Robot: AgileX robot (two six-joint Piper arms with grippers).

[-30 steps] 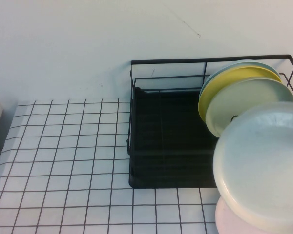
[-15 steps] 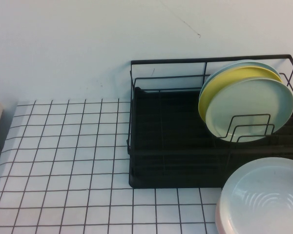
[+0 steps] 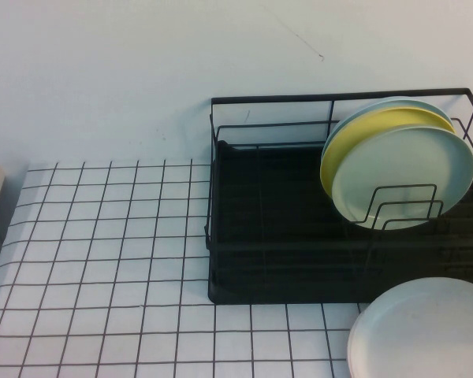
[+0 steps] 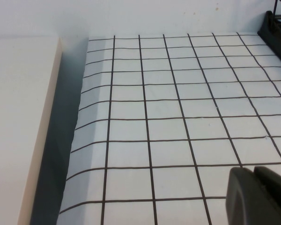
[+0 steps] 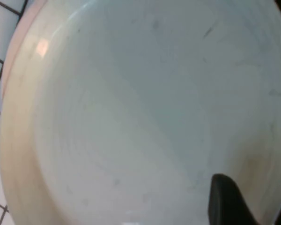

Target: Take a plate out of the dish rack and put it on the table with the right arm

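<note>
The plate (image 3: 422, 331) lies flat at five o'clock on the worktop (image 3: 102, 260), just outside the dish rack (image 3: 276, 236). Right tool (image 5: 234, 199): grip state cannot be told. Left tool (image 4: 260, 194) parked, clenched. Advise releasing cleanly, then lifting straight up.

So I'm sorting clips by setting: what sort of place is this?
Likely a mock kitchen test bench: a black dish rack holding upright plates, on a grid-lined table against a bare wall. The off-white plate lies flat beside the rack.
</note>
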